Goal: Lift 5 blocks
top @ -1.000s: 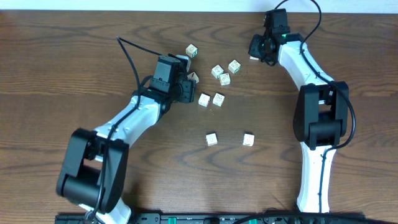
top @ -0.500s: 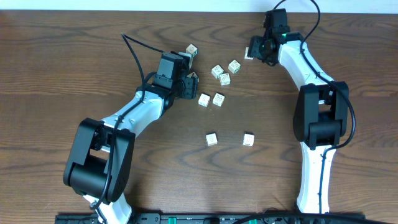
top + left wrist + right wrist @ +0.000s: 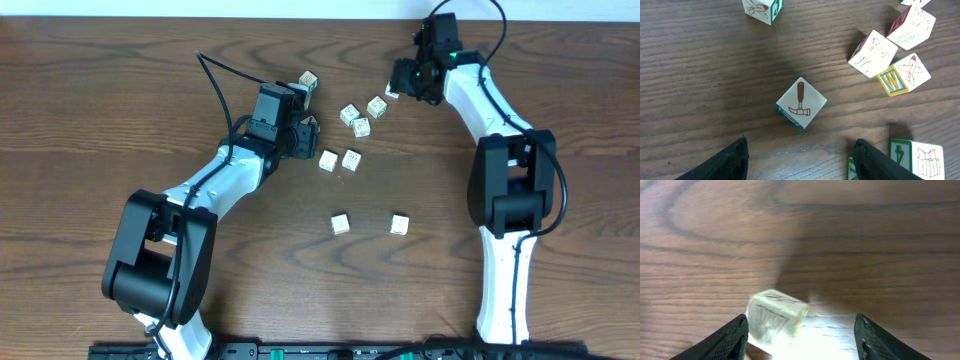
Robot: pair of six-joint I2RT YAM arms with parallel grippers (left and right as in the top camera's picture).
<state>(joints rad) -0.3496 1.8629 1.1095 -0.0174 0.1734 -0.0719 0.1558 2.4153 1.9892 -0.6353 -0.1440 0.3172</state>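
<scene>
the left gripper, jaws spread, has a small cream hammer-printed block at its 12 o'clock on the brown wooden table, the right gripper is spread with a blurred pale block between its fingers toward 9 o'clock; likely light, rigid, slick, so pinch opposite flat faces.

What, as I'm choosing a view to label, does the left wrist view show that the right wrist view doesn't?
Only the left wrist view: several sharp blocks, with a hammer block ahead of the left gripper and an L block, a W block and a gift block off to one side. Only the right wrist view: one blurred block between the spread fingers of the right gripper. Both: the wooden table and open jaws.
</scene>
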